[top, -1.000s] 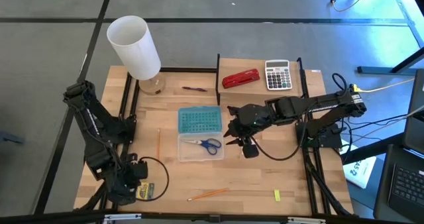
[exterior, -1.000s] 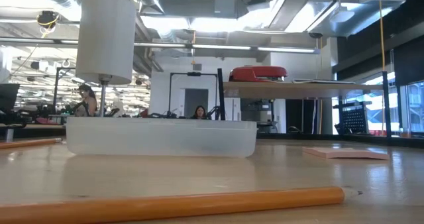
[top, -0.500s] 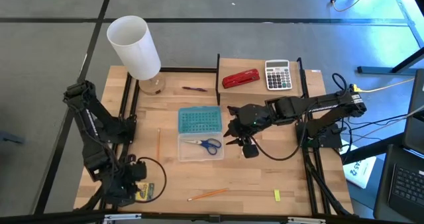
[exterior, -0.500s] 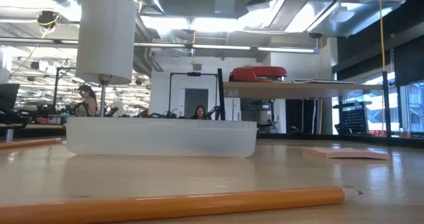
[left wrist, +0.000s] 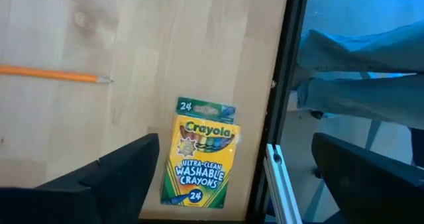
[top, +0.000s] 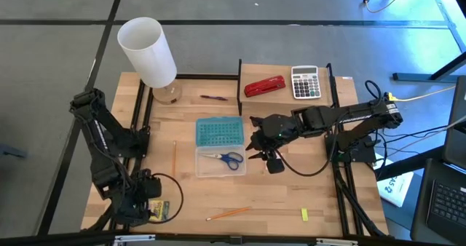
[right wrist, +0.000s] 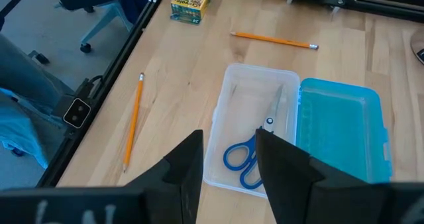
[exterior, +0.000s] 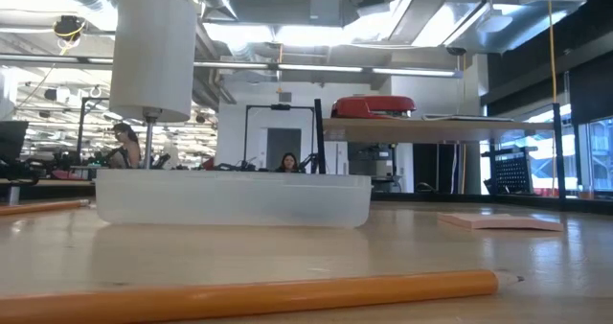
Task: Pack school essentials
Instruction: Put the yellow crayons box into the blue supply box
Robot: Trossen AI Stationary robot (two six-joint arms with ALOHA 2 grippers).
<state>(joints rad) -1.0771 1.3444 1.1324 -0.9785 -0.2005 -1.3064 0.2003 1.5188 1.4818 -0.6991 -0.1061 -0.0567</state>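
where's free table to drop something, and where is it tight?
Free: bare wood between the clear box and the pencil. Tight: the right gripper beside the box, and the left gripper over the crayon box.

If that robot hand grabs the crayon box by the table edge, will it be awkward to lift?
Probably not. The crayon box looks like thin cardboard, so likely light, though a hard squeeze might dent it. It lies flat between the left hand's open fingers, so it shouldn't roll.
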